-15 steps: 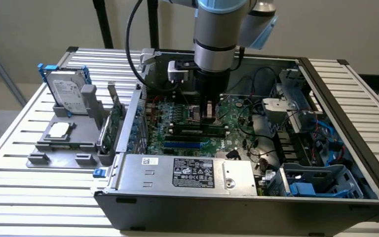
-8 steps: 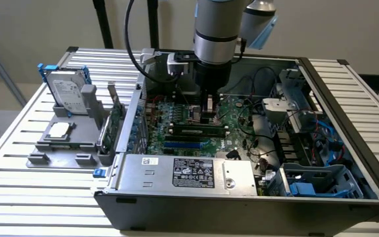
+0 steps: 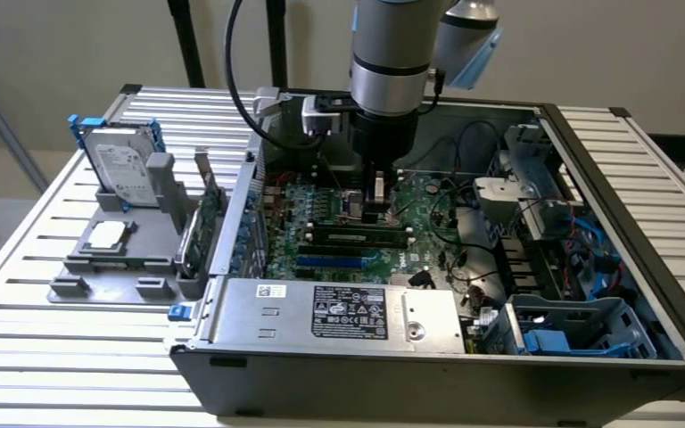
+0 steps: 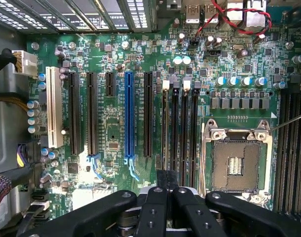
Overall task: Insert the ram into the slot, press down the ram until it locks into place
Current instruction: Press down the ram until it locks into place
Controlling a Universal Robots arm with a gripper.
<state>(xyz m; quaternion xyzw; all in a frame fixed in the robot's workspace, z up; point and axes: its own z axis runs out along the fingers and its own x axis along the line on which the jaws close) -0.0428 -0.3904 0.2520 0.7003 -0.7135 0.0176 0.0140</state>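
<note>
The ram (image 3: 355, 236), a long green stick with black chips, stands on edge in a slot on the motherboard. In the wrist view the ram (image 4: 163, 131) shows as a thin line inside the slot (image 4: 164, 98), which sits beside three alike black slots (image 4: 185, 128). My gripper (image 3: 378, 212) comes straight down onto it, right of the ram's middle in the exterior view. The gripper (image 4: 166, 174) has its fingers together, shut on nothing. The near end of the slot is hidden under the fingers.
The open computer case (image 3: 628, 178) surrounds the board. Close by are a bright blue slot (image 4: 129, 113), longer black slots (image 4: 91, 113), a CPU socket (image 4: 236, 163), cables (image 3: 485, 259) and a power supply (image 3: 342, 312). A grey fixture (image 3: 117, 241) holding a hard drive (image 3: 122, 169) stands at the exterior view's left.
</note>
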